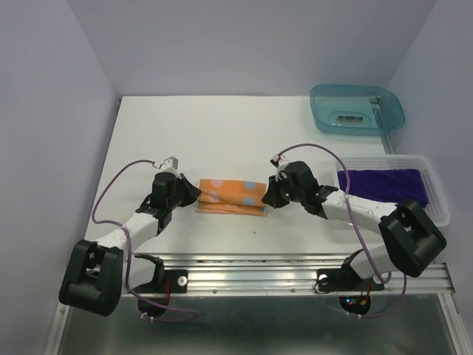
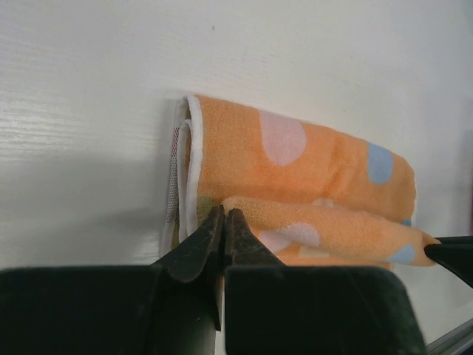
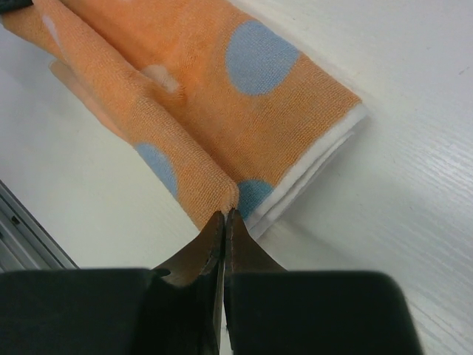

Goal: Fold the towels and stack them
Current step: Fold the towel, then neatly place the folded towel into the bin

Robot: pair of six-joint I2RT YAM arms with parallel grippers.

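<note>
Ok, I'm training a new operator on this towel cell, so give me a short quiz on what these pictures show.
1. True or false: the purple towel lies in the white basket.
2. What do the left fingers and the right fingers pinch? A: the orange dotted towel. B: the purple towel. C: a cable.
3. Fill in: the teal tub stands at the far ___ corner of the table.

Key: 1 true; 2 A, one end each; 3 right.
</note>
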